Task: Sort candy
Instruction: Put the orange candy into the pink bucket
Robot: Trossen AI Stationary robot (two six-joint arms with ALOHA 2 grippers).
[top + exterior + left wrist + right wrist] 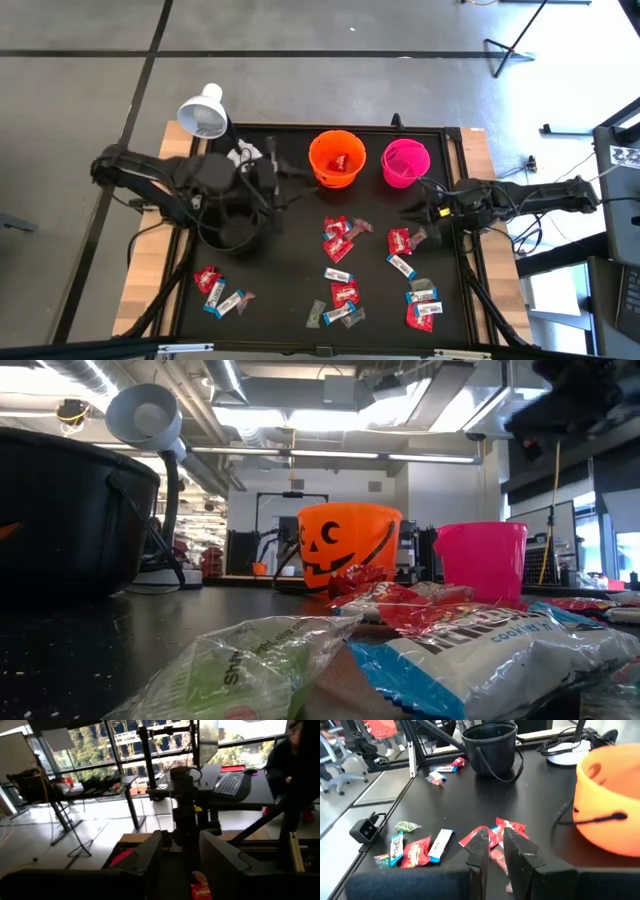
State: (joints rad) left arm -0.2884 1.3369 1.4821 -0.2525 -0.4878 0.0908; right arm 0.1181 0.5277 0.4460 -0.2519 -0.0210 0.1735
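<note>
End effectors wait above scattered candy

Left end effector (268, 180) hovers by the black bucket (232, 232), fingers apart, seemingly empty; right end effector (415, 210) sits near the pink bucket (405, 163), fingers close together, holding nothing; candy (338, 240) lies scattered across the tabletop (290, 270); picking seems already begun; next, descend on one sweet.

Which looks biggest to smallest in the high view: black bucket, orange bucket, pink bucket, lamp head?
1. Black bucket, though the left arm covers part of it.
2. Orange bucket.
3. Pink bucket and lamp head look about alike; the lamp sits nearer the camera, so I won't rank them.
</note>
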